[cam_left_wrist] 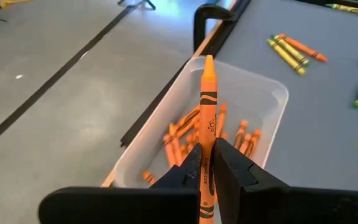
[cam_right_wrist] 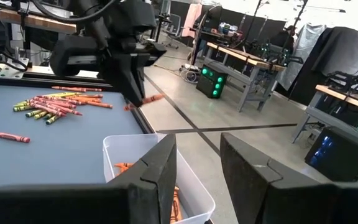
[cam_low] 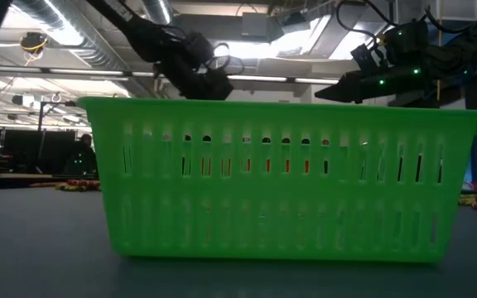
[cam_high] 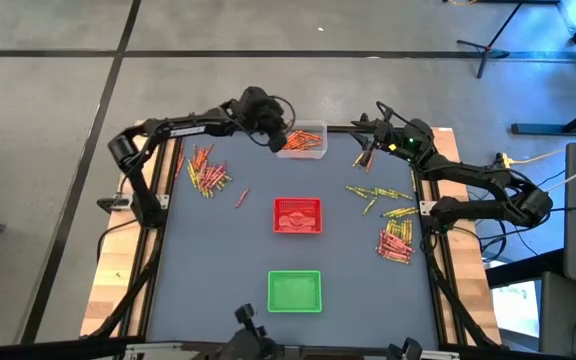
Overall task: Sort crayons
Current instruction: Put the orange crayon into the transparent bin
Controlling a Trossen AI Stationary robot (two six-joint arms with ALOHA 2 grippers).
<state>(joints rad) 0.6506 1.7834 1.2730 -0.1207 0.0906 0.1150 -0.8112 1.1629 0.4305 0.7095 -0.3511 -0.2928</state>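
Clear tray (cam_left_wrist: 272, 93), far edge: orange crayons (cam_left_wrist: 185, 134) inside.
Left pincer (cam_left_wrist: 207, 168): clamped on an orange crayon (cam_left_wrist: 208, 93) above it.
Right pincer (cam_right_wrist: 197, 168): open, holding nothing.

Trays on the table (cam_high: 218, 290): three, namely one clear tray (cam_high: 303, 141) at the far edge, one red tray (cam_high: 297, 215) at centre, one green tray (cam_high: 294, 291) near the front edge. Crayon clusters: two, left cluster (cam_high: 208, 172) and right cluster (cam_high: 393, 225). Single red crayon (cam_high: 243, 196): one. Arms: two
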